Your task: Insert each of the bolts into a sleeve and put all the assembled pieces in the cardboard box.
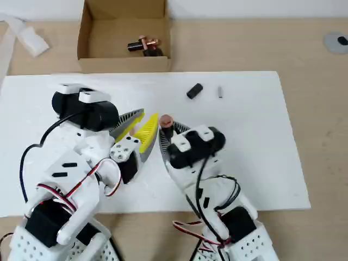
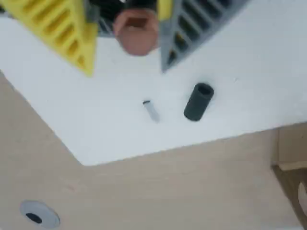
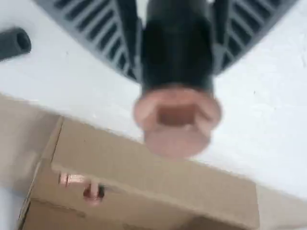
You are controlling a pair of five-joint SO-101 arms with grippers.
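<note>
Firmly clamped: right gripper (image 3: pixel 175 69) holds a sleeve (image 3: pixel 176 43) with its bolt (image 3: pixel 176 120)

Seen from above, both arms meet near the middle of the white sheet (image 1: pixel 261 163) that covers the wooden table (image 1: pixel 315 109). The right gripper's two grey fingers (image 3: pixel 96 28) are closed against the sides of the black sleeve. The copper-coloured bolt sits in the sleeve's open end, with its broad head sticking out past the fingertips. In the high view this piece is close to the centre of the sheet, between the two arms.

The left gripper (image 1: pixel 149 114) is just beside it, with its jaws spread wide and a copper bolt head between them. Its yellow finger (image 2: pixel 62 28) and grey finger (image 2: pixel 192 28) stand on either side of the copper bolt head in the left wrist view. Whether either finger touches the piece cannot be told.

Farther along the sheet, towards its far edge, a loose sleeve (image 1: pixel 194 91) lies on its side. A small grey bolt (image 1: pixel 220 92) lies near it, apart from it.

The cardboard box (image 1: pixel 87 38) stands open on the table, just beyond the sheet's far edge. Inside it lie assembled pieces (image 1: pixel 144 46), black with copper ends, close together against the near wall. The right wrist view shows the box behind the held bolt head.

A round grey disc (image 1: pixel 337 42) sits on the table at the far right, and a white strip (image 1: pixel 27 35) lies at the far left
</note>
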